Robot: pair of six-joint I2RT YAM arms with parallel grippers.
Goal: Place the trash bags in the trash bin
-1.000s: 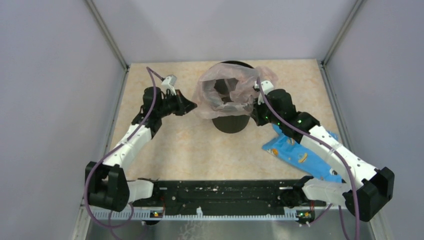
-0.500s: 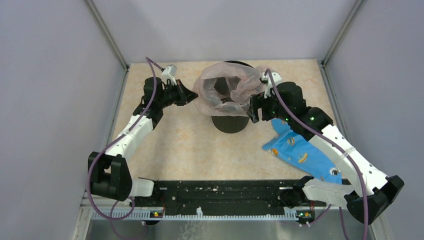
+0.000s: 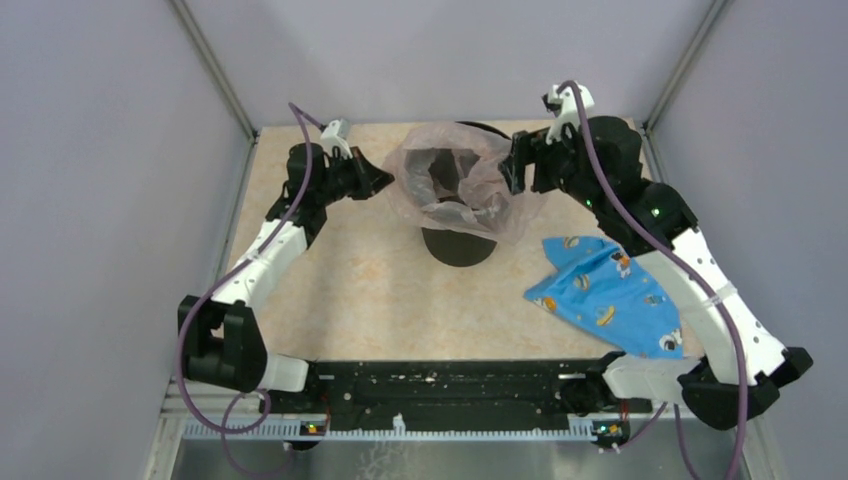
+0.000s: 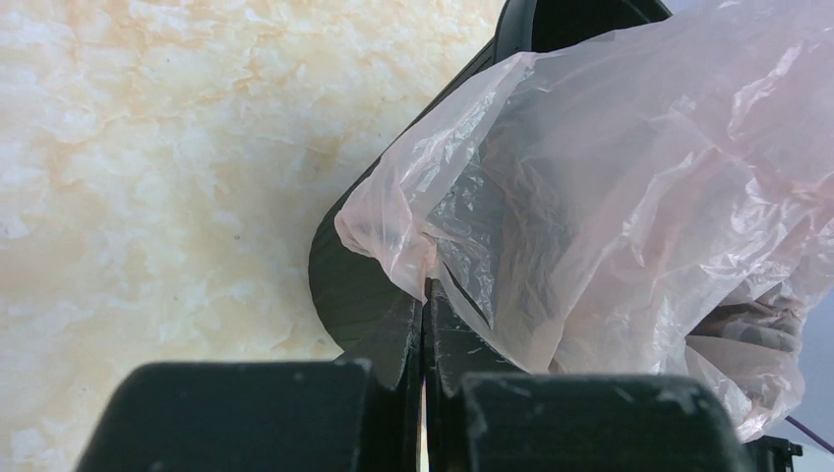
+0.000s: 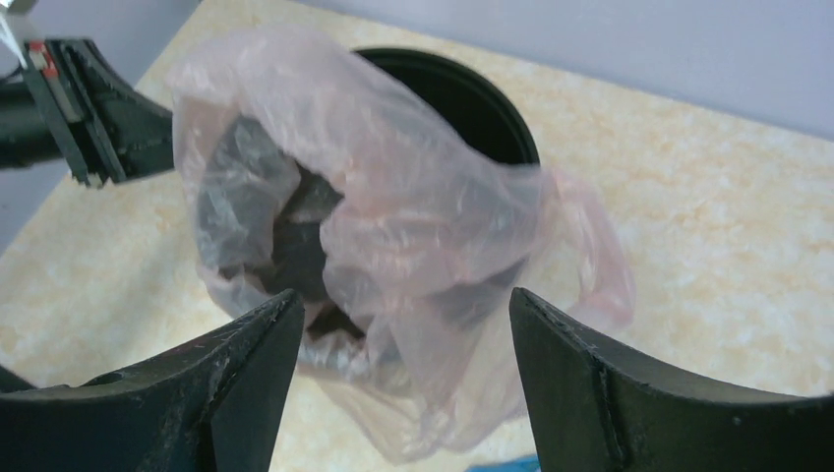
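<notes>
A pale-pink see-through trash bag (image 3: 462, 183) is draped over the mouth of the round black trash bin (image 3: 459, 248) at the back middle of the table. Its right side hangs loose down the bin's wall. My left gripper (image 3: 386, 181) is shut on the bag's left edge, level with the rim. In the left wrist view the closed fingertips (image 4: 425, 295) pinch the film (image 4: 629, 187) clear of the bin's side (image 4: 339, 285). My right gripper (image 3: 520, 172) stands open to the right of the bag. Its fingers (image 5: 258, 344) are spread wide with nothing between them; the bag (image 5: 393, 226) and bin rim (image 5: 482, 103) lie beyond.
A blue patterned cloth (image 3: 605, 295) lies on the table to the right of the bin, under my right arm. Grey walls with metal corner posts close in the back and both sides. The arm bases and a black rail run along the near edge.
My right gripper opened, let go of the bag's right edge and rose up and back. The freed side of the bag sagged down over the bin. The left gripper kept its hold.
</notes>
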